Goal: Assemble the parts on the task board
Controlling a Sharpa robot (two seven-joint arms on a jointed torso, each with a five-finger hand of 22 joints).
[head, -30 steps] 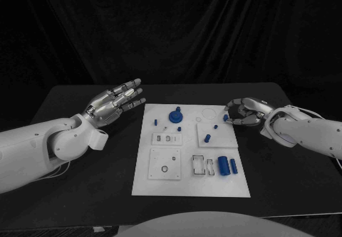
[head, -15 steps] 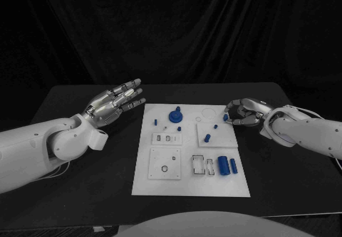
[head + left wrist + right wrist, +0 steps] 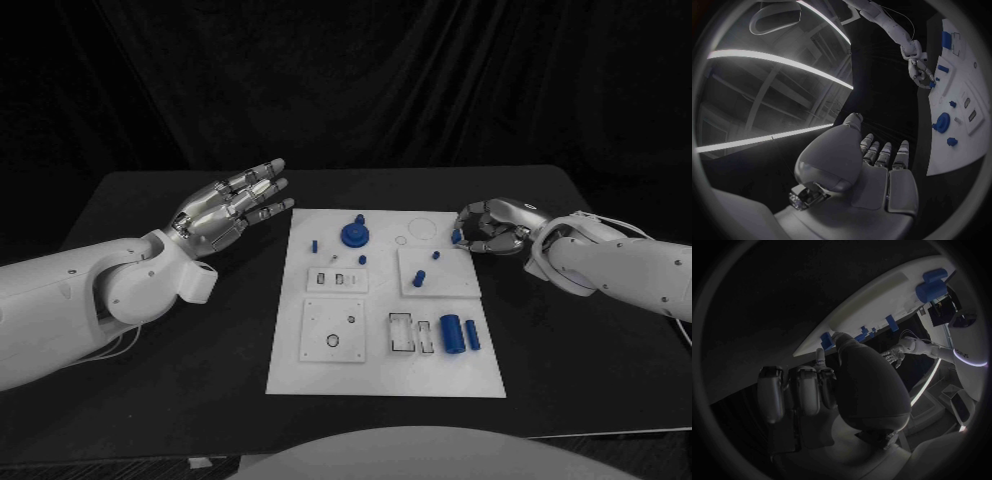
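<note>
Dim scene, black backdrop, fisheye-curved wrist views

Black table [image 3: 173,340] with rounded far corners, set against a black curtain [image 3: 375,80] hanging in soft vertical folds across the whole backdrop. Dim, even lighting, darker toward the curtain. Seen from the left wrist: long curved strips of white light [image 3: 779,60] overhead, with faint ceiling beams [image 3: 767,100] between them.
</note>
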